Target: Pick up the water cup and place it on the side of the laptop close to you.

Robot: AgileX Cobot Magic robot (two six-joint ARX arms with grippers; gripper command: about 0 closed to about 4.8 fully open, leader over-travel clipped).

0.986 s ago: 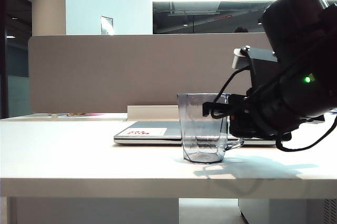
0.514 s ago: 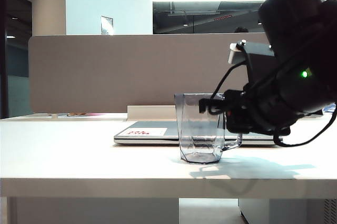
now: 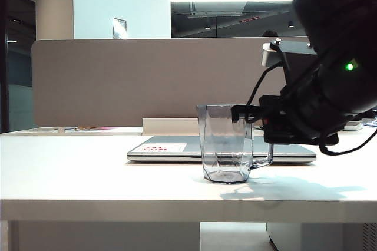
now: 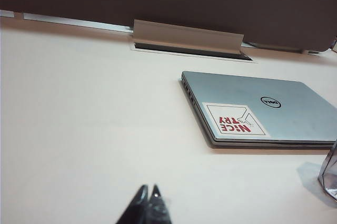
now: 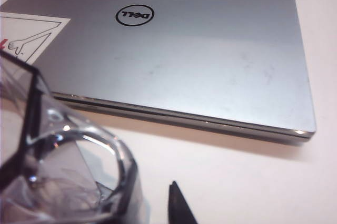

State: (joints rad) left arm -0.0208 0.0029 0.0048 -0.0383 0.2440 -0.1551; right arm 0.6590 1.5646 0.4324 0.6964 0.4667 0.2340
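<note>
The water cup (image 3: 227, 145), a clear grey-blue mug, stands upright on the white table just in front of the closed silver laptop (image 3: 171, 155), on the side nearer the exterior camera. My right gripper (image 3: 241, 112) hovers at the cup's rim on its handle side. In the right wrist view the cup (image 5: 68, 171) fills the near corner, and one dark fingertip (image 5: 176, 205) stands clear of its wall with table showing between, so the jaws are open. Beyond lies the laptop (image 5: 184, 50). My left gripper (image 4: 148, 190) is shut and empty, well away from the laptop (image 4: 253, 108).
A grey partition (image 3: 118, 80) runs along the back of the table, with a raised white cable flap (image 4: 187, 37) behind the laptop. The table's front edge (image 3: 118, 210) lies close below the cup.
My right gripper has stayed at the cup's rim and its jaws have widened. The cup stays standing on the table, hardly shifted. The left arm is still.
</note>
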